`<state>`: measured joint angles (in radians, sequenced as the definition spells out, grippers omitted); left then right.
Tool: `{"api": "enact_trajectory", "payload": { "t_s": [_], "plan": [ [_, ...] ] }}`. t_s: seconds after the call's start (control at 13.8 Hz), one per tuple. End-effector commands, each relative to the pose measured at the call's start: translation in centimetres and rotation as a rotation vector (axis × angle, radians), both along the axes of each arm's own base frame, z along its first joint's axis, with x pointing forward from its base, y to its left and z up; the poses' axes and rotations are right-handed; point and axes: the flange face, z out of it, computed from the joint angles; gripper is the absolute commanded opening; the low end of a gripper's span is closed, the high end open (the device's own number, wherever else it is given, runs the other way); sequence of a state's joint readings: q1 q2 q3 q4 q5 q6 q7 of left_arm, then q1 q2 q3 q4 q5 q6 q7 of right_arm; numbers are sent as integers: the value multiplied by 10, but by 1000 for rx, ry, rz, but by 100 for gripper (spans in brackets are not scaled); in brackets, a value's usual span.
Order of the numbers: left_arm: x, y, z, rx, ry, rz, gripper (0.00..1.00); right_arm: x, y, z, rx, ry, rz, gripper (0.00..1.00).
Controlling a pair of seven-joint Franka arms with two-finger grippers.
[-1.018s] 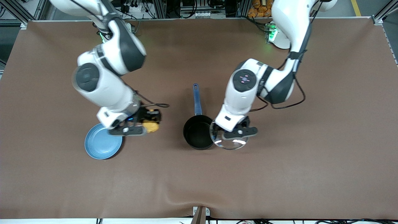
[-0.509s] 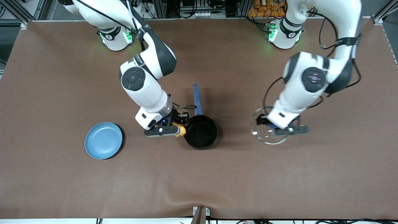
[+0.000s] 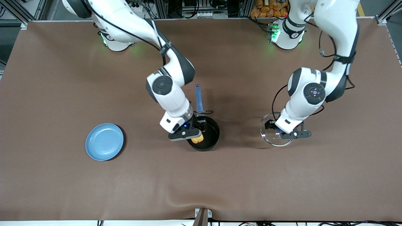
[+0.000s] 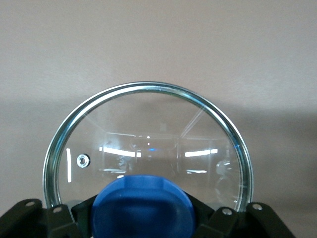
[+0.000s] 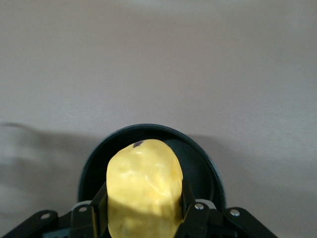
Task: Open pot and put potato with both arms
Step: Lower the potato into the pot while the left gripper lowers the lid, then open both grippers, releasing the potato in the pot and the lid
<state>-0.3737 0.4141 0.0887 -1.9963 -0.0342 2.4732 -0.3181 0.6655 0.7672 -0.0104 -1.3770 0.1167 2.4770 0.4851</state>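
The black pot (image 3: 208, 138) with its long blue handle (image 3: 198, 99) stands open mid-table. My right gripper (image 3: 197, 133) is shut on the yellow potato (image 3: 197, 139) and holds it over the pot's open mouth. In the right wrist view the potato (image 5: 144, 188) sits between my fingers above the pot (image 5: 203, 171). My left gripper (image 3: 278, 128) is shut on the blue knob (image 4: 143, 208) of the glass lid (image 3: 274, 137), held low over the table toward the left arm's end. The lid's steel rim (image 4: 148, 88) shows in the left wrist view.
A flat blue plate (image 3: 104, 146) lies on the brown table toward the right arm's end. The table's front edge has a small metal bracket (image 3: 202, 216).
My right gripper carried the potato from beside the plate to over the pot. My left gripper carried the lid away from the pot toward the left arm's end and lowered it.
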Motion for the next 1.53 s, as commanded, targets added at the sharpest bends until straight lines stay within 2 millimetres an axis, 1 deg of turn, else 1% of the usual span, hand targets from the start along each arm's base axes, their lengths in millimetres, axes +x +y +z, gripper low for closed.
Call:
{"api": "enact_trajectory", "payload": {
  "t_s": [0.0,0.15,0.29,0.44,0.51,0.58,0.65,0.73,0.8,0.95,1.02,1.09,1.16,1.31,1.38,1.45],
  "plan": [
    [-3,16,-26,-5,-32,-11,0,4,21,-23,-23,-21,17,37],
    [-7,29,-39,1,-28,-32,0,1,23,-37,-36,-11,23,37],
    [-10,36,-45,5,-27,-44,0,-5,30,-49,-42,-9,35,37],
    [-9,37,-52,5,-30,-44,5,-12,37,-63,-40,-13,46,37],
    [-10,38,-56,7,-27,-43,16,-15,41,-71,-45,-11,52,37],
    [-10,37,-57,7,-29,-47,33,-19,45,-75,-45,-18,62,37],
    [-10,37,-59,8,-29,-49,60,-23,49,-78,-46,-20,67,37],
    [-10,35,-60,7,-29,-52,86,-23,47,-84,-53,-16,64,37],
    [-10,34,-60,8,-31,-54,88,-22,46,-88,-64,-17,64,37],
    [-10,34,-57,7,-34,-53,100,-25,47,-91,-73,-22,69,37],
    [-9,33,-52,5,-41,-54,100,-25,47,-93,-75,-21,68,38],
    [-6,33,-39,-2,-61,-50,100,-26,47,-95,-78,-20,69,38],
    [-3,34,-23,-9,-82,-44,100,-25,46,-95,-78,-20,68,40],
    [1,36,15,-22,-113,-37,100,-22,44,-93,-76,-20,63,49],
    [1,37,38,-26,-114,-34,100,-20,41,-94,-77,-18,58,54],
    [-1,37,58,-30,-111,-32,100,-18,39,-93,-77,-18,57,62]
  ]
}}
